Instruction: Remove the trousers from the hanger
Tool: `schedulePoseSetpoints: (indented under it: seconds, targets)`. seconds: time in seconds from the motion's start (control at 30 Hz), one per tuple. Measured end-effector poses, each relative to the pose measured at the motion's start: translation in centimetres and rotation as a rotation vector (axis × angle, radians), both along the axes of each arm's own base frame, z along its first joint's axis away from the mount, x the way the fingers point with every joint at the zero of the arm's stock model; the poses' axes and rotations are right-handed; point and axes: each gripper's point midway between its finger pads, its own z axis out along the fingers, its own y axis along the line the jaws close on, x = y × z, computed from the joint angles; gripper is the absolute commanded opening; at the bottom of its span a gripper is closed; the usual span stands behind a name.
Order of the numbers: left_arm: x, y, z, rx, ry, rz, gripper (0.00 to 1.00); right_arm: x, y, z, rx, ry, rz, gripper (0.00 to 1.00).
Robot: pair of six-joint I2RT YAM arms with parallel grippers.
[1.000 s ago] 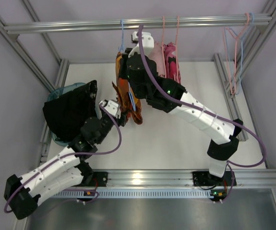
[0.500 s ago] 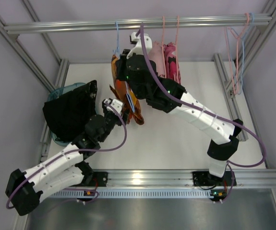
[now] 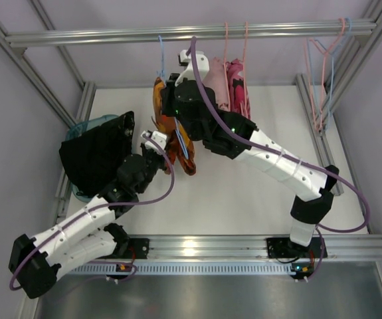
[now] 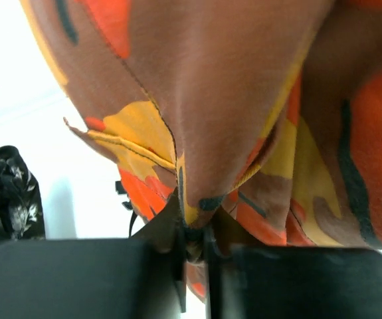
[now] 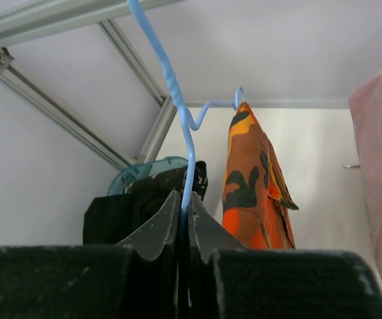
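Right gripper [image 5: 183,207] clamped on blue hanger [image 5: 175,93], steadying it under rail [image 3: 177,31]; left gripper [image 4: 194,234] pinched on low fold of orange trousers [image 4: 244,100], draped over hanger above table [image 3: 244,193], likely for pulling free.

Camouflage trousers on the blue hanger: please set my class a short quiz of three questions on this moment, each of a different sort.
1. True or false: the right hand is shut on the wire of the blue hanger.
2. What is the left hand pinching? A: a towel. B: the orange camouflage trousers. C: a sponge.
3. Fill in the blank: in the top view, the pale pink trousers hang to the ___ of the camouflage pair.

Key: 1 true; 2 B; 3 right.
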Motion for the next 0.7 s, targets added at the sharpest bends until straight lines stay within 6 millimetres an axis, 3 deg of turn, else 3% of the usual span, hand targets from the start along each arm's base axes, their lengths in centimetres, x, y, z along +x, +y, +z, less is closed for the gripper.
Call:
schedulePoseSetpoints:
  seconds: [0.2,0.5,0.7]
  targets:
    - [-0.1,0.2,2.3,-0.014,0.013,0.002,0.00,-0.6,-0.6,-0.9,-0.041,-0.018,0.034,0.00]
    - [-0.4,1.6,13.5,-0.196,-0.071,0.008,0.00,-1.0,-1.5,-2.6,-0.076,-0.031,0.116,0.00]
    - [-1.0,1.9,18.3,-0.281,-0.082,-0.004,0.00,0.3,-2.3,-4.2,-0.068,0.000,0.135,0.00]
